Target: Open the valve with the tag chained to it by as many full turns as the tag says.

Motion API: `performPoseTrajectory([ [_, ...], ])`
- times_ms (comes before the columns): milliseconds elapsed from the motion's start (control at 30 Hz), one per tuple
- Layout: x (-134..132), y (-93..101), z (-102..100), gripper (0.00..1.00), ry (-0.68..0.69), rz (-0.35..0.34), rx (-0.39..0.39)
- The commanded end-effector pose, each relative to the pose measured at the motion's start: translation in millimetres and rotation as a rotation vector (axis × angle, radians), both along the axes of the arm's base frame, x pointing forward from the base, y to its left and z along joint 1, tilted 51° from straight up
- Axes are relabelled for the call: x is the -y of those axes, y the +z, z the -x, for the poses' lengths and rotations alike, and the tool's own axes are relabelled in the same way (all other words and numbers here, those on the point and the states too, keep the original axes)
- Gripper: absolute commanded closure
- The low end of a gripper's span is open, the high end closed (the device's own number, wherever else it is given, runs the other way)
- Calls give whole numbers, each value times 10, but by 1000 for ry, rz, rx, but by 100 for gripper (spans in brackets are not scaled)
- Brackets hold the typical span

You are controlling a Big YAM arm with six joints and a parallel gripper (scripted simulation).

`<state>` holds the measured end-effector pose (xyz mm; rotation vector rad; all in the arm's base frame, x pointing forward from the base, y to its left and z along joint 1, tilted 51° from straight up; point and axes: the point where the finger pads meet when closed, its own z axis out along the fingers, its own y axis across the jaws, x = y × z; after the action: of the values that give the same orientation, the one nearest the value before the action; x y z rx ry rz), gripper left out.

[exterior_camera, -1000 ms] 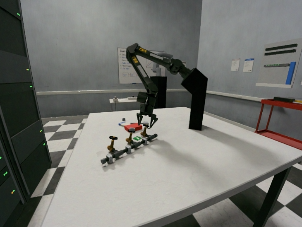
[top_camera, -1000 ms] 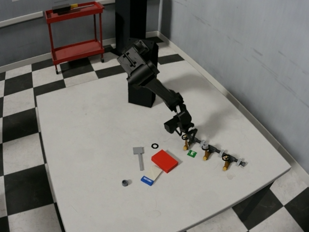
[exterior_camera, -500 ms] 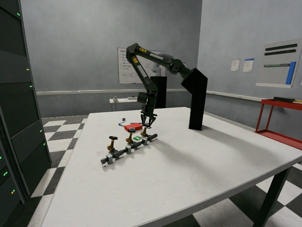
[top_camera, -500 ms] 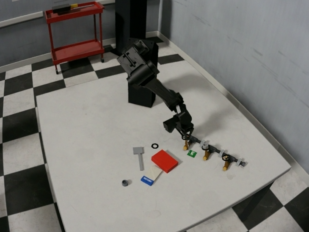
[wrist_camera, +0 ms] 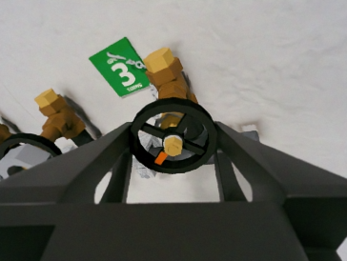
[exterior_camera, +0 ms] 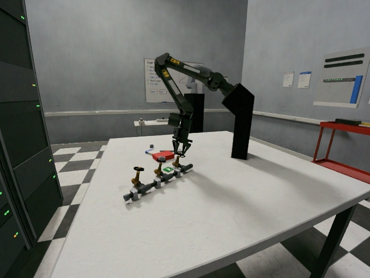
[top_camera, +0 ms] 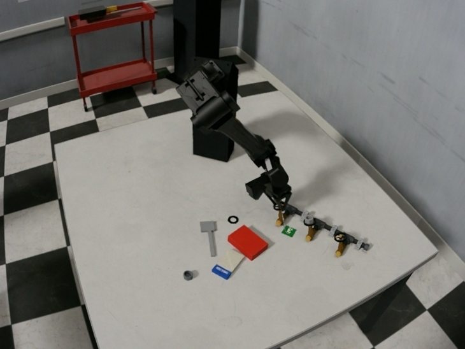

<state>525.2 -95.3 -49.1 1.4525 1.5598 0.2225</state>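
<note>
Three brass valves sit in a row on a grey pipe (top_camera: 325,226) (exterior_camera: 146,187) on the white table (top_camera: 131,180). A green tag (top_camera: 288,230) (exterior_camera: 168,169) (wrist_camera: 120,68) reading 3 turns is chained to the end valve nearest the arm. My gripper (top_camera: 279,206) (exterior_camera: 180,153) (wrist_camera: 173,130) points down over that valve and is shut on its black handwheel (wrist_camera: 173,144), one finger on each side of the rim. An orange mark (wrist_camera: 160,158) shows by the hub. The middle valve (top_camera: 309,234) (wrist_camera: 56,119) and the far valve (top_camera: 339,246) (exterior_camera: 136,176) stand apart from the fingers.
A red box (top_camera: 248,241) (exterior_camera: 163,155), a black ring (top_camera: 233,216), a grey T-shaped tool (top_camera: 210,234), a blue and white box (top_camera: 227,264) and a small grey cup (top_camera: 189,274) lie left of the pipe. The arm's black pedestal (top_camera: 212,144) stands behind.
</note>
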Motion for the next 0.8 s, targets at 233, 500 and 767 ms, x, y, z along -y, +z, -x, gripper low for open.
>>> performPoseTrajectory([
  [233, 34, 75, -9, 100, -14, -13, 21],
  [500, 33, 75, -9, 100, 52, 80, -37],
  [767, 32, 75, -10, 100, 147, 210, -120],
])
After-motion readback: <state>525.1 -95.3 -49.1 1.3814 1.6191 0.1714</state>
